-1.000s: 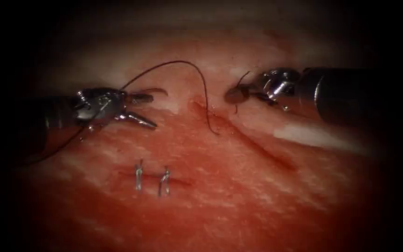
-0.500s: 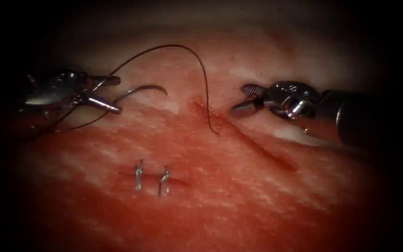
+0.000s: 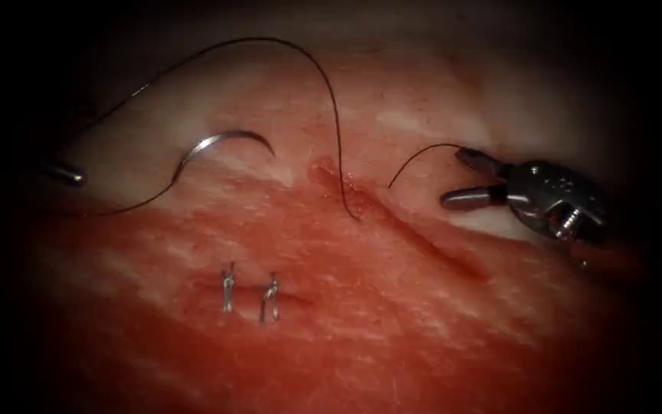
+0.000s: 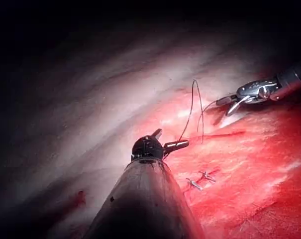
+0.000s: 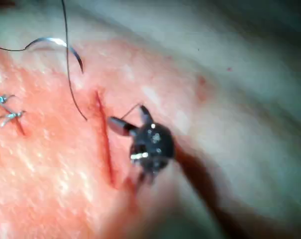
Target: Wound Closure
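Curved silvery needle [image 3: 224, 135] lies loose on the pink pork-belly tissue [image 3: 392, 322], left of the long open cut [image 3: 423, 241], flat on the surface and not in the flesh, neither tool gripping it. I judge it is parked there, out of the way. Its thin dark thread [image 3: 336, 123] arches high and dips into the tissue at the cut's upper end. My left tool [image 4: 171, 138] sits far out to the left, jaws spread, holding nothing that I can see. My right tool [image 3: 453, 176] waits right of the cut, jaws wide apart; a short thread tail touches its upper jaw, whether caught I cannot say. Two small grey stitches [image 3: 227, 290] sit lower down.
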Robot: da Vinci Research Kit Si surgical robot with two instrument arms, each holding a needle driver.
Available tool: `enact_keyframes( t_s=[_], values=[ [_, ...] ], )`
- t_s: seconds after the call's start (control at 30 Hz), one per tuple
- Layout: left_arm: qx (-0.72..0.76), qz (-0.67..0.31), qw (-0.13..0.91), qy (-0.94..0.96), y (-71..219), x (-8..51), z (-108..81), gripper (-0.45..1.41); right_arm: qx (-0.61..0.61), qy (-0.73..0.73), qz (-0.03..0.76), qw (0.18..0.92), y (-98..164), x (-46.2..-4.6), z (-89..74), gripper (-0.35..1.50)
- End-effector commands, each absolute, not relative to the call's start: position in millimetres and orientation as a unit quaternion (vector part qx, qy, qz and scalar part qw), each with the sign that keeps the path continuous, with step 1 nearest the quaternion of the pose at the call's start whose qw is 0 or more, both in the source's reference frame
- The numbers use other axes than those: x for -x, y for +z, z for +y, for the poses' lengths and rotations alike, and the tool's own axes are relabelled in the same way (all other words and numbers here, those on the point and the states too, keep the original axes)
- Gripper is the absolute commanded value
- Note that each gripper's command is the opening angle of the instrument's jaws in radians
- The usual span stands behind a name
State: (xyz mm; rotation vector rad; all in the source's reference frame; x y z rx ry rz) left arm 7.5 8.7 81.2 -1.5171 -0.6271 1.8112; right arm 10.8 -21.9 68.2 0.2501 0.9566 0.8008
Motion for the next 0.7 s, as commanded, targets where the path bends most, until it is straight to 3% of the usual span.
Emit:
enact_keyframes(
  t_s=[0.03, 0.33, 0.5, 0.7],
  values=[
    [0.589, -0.247, 0.342, 0.690, 81.3, -6.8, 8.7, 0.54, -0.117, 0.373, 0.448, 0.804, 68.7, -12.0, -22.1, 1.41],
    [0.636, -0.275, 0.351, 0.629, 76.8, -5.1, 8.8, 0.56, -0.118, 0.355, 0.440, 0.816, 68.8, -13.1, -24.1, 1.40],
    [0.637, -0.212, 0.329, 0.664, 75.6, -2.0, 7.9, 0.54, -0.118, 0.353, 0.442, 0.816, 68.5, -13.2, -24.7, 1.40],
    [0.624, -0.203, 0.338, 0.675, 75.4, 0.4, 6.9, 0.54, -0.119, 0.353, 0.442, 0.816, 67.9, -13.4, -25.3, 1.40]
  ],
)
